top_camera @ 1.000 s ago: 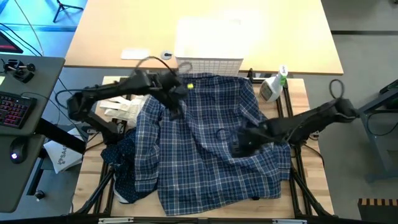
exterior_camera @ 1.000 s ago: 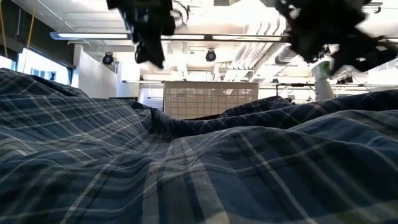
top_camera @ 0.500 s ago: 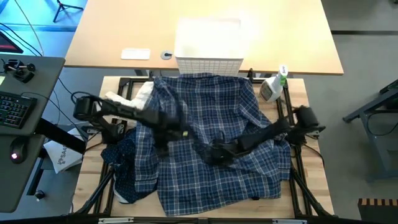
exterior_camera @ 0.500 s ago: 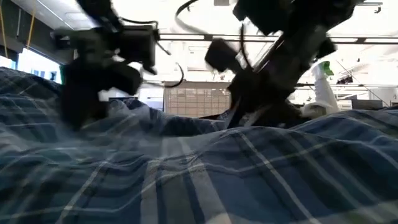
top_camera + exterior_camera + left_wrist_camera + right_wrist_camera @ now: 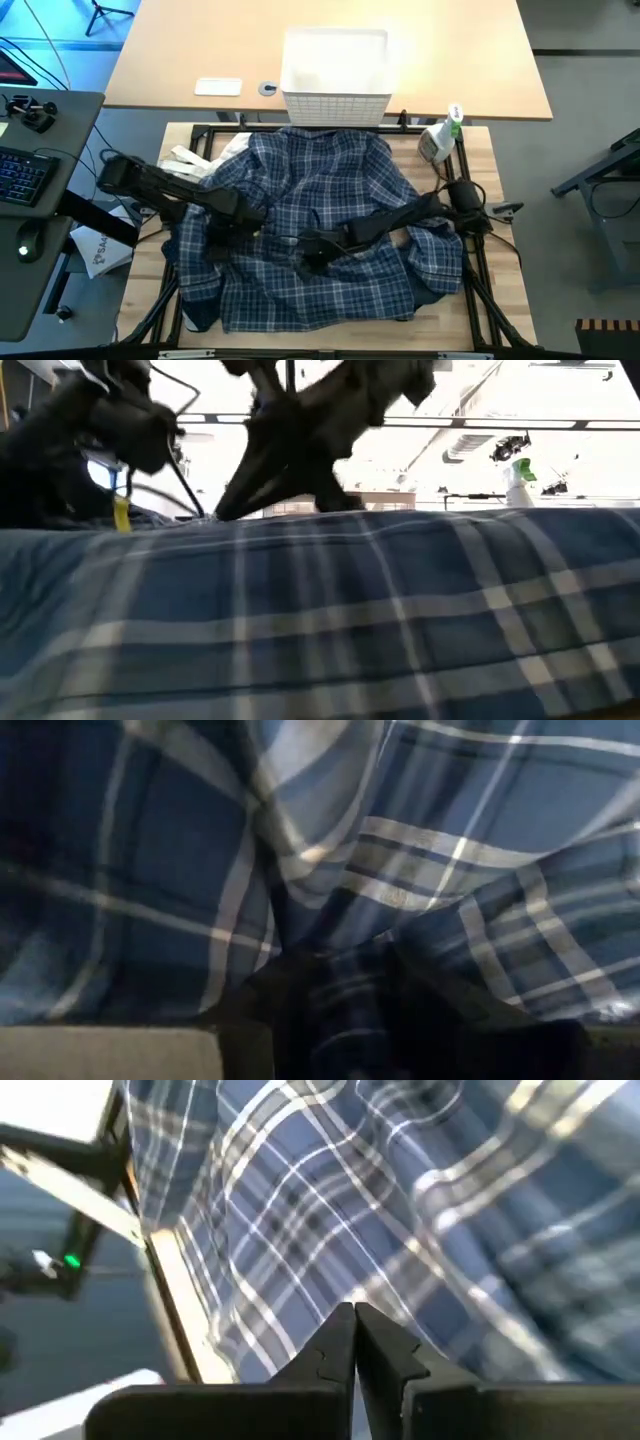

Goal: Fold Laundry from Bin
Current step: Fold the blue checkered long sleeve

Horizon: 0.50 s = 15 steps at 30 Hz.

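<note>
Both arms have come down, the right one inward and the left one outward, since a sec ago: they were up over the blue-and-white plaid cotton shirt (image 5: 320,230), now they're low on it, and the cloth has bunched toward the middle.

Right gripper (image 5: 312,252) sits at the shirt's centre. Wrist view shows its jaws pressed tight together, tips nearly touching, no cloth visibly between them, so treat it as closed on nothing, or at most a thin pinch you can't confirm.

Left gripper (image 5: 222,226) is over by the shirt's edge, well apart from the right one. Its wrist view shows plaid folds heaped over and around the fingers; jaws about a third apart, but you can't tell if fabric is actually clamped.

Shirt lies spread but rumpled under both tools. White lattice plastic bin (image 5: 335,92) sits beyond them at the far table edge. Dark navy garment w/ small dots (image 5: 195,262) lies just outboard of the left gripper, partly under the plaid. Green-capped spray bottle (image 5: 440,138) stands off past the right arm.

To do this step well: check the right grip before you lift. If nothing comes up, reopen, press deeper and pinch one layer only. Move both grippers apart evenly to flatten it, low and slow, and keep the dotted garment from dragging along.
</note>
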{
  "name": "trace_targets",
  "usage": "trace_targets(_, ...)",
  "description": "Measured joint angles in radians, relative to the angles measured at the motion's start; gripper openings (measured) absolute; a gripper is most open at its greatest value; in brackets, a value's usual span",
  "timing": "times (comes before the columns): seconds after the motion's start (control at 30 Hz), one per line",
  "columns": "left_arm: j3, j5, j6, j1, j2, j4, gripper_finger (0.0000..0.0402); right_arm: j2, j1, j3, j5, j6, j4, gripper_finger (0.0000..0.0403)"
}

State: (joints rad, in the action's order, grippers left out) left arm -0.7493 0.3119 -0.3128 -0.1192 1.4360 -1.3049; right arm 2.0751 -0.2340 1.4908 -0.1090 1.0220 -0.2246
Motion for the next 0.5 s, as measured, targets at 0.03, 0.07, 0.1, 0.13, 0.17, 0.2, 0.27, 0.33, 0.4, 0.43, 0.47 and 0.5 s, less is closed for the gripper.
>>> trace_targets(0.03, -0.012, 0.006, -0.014, 0.000, -0.026, -0.015, 0.0126, -0.017, -0.001, 0.023, 0.017, -0.031, -0.080, 0.0007)
trace_targets(0.07, -0.029, 0.015, -0.037, 0.000, -0.049, -0.031, 0.0126, -0.035, -0.006, 0.041, 0.042, -0.056, -0.174, 0.0008)
trace_targets(0.1, -0.052, 0.027, -0.063, 0.000, -0.068, -0.050, 0.0126, -0.056, -0.011, 0.057, 0.077, -0.067, -0.267, 0.0009)
trace_targets(0.13, -0.079, 0.042, -0.087, 0.000, -0.086, -0.068, 0.0126, -0.085, -0.020, 0.068, 0.115, -0.077, -0.353, 0.0012)
trace_targets(0.17, -0.107, 0.058, -0.113, 0.000, -0.102, -0.085, 0.0126, -0.114, -0.030, 0.072, 0.152, -0.077, -0.433, 0.0015)
trace_targets(0.2, -0.140, 0.068, -0.141, 0.000, -0.117, -0.099, 0.0126, -0.148, -0.041, 0.073, 0.177, -0.072, -0.501, 0.0021)
trace_targets(0.27, -0.218, 0.076, -0.199, 0.000, -0.143, -0.103, 0.0126, -0.221, -0.064, 0.058, 0.216, -0.042, -0.602, 0.0035)
trace_targets(0.33, -0.304, 0.073, -0.265, 0.000, -0.154, -0.086, 0.0126, -0.299, -0.094, 0.023, 0.237, -0.002, -0.682, 0.0056)
trace_targets(0.4, -0.397, 0.062, -0.303, 0.005, -0.156, -0.033, 0.0126, -0.382, -0.132, -0.027, 0.251, 0.063, -0.725, 0.0080)
trace_targets(0.43, -0.438, 0.055, -0.315, 0.011, -0.155, 0.006, 0.0126, -0.426, -0.155, -0.057, 0.257, 0.104, -0.747, 0.0091)
trace_targets(0.47, -0.473, 0.045, -0.325, 0.018, -0.155, 0.059, 0.0126, -0.471, -0.180, -0.090, 0.259, 0.154, -0.763, 0.0102)
trace_targets(0.5, -0.505, 0.021, -0.331, 0.028, -0.153, 0.121, 0.0126, -0.514, -0.206, -0.124, 0.262, 0.218, -0.781, 0.0112)
